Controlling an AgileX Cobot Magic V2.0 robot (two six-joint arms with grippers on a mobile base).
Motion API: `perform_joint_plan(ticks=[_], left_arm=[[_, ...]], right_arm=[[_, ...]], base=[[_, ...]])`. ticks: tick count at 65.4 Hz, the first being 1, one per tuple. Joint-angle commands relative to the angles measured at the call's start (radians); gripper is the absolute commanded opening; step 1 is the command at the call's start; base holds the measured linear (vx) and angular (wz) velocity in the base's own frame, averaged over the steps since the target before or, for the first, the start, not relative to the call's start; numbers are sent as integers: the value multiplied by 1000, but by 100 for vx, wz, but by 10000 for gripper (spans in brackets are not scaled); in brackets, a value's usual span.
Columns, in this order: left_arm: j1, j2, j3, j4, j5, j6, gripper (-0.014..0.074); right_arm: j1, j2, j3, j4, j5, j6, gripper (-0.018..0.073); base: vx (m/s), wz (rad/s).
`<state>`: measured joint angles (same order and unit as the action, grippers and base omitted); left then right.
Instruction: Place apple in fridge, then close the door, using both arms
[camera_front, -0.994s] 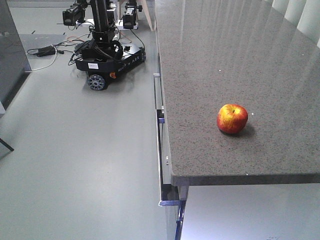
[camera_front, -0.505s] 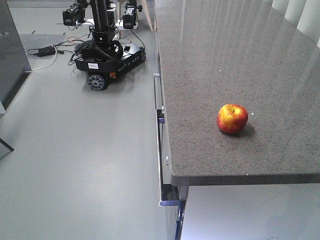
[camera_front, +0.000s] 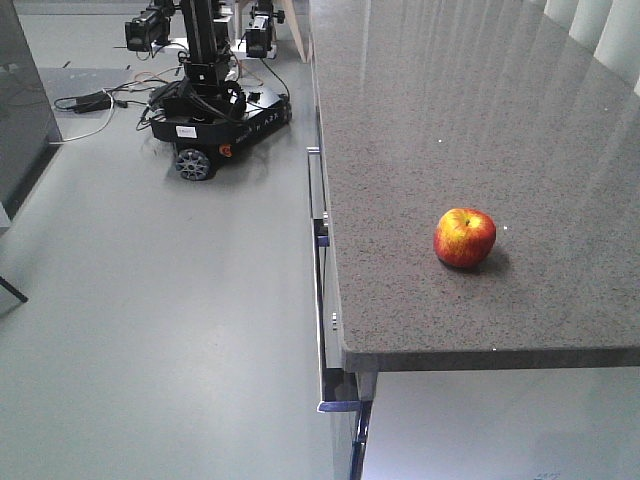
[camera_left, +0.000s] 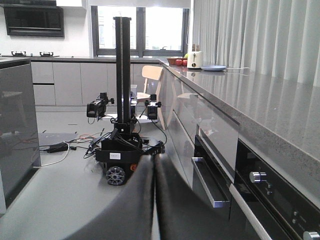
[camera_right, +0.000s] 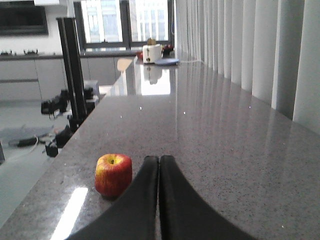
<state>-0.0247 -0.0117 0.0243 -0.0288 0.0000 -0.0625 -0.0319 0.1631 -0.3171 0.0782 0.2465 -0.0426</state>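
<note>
One apple (camera_front: 464, 237) is sitting upright on the grey speckled counter (camera_front: 450, 110), near its front edge and untouched, so nothing of the task is looking done: no pickup, no placing, no door closing. All steps are waiting, w/ the grasp coming first, I'd judge. Two claws are showing, one per wrist view. Right claw (camera_right: 159, 159) is hovering over the counter w/ fingers pressed together, pinching nothing; the apple is lying just left of it in that view, apart from it. Left claw (camera_left: 153, 157) is likewise pressed together & empty, pointing down the floor aisle beside the cabinet fronts. Fridge & door aren't identifiable; one dark grey panel (camera_left: 17, 130) is standing at the left edge, can't tell if that's it. Further out, one wheeled robot (camera_front: 205, 95) is standing on the floor w/ cables around it, and at the counter's far end one toaster (camera_left: 195, 59), one blue plate (camera_left: 214, 68) & one fruit bowl (camera_left: 176, 61) are sitting.
</note>
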Motion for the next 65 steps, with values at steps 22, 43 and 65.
perform_joint_plan(ticks=[22,43,65], left_arm=[[-6,-15,28,-4,-75,-2,-6],[-6,-15,28,-4,-75,-2,-6],[-6,-15,28,-4,-75,-2,-6]], right_arm=[[-6,356,-385,5,450,-39,69],[-6,574,-476,14,536,-78,576],[-6,748,-487,80,453,-188,717]], base=[[0,0],[0,0],[0,0]])
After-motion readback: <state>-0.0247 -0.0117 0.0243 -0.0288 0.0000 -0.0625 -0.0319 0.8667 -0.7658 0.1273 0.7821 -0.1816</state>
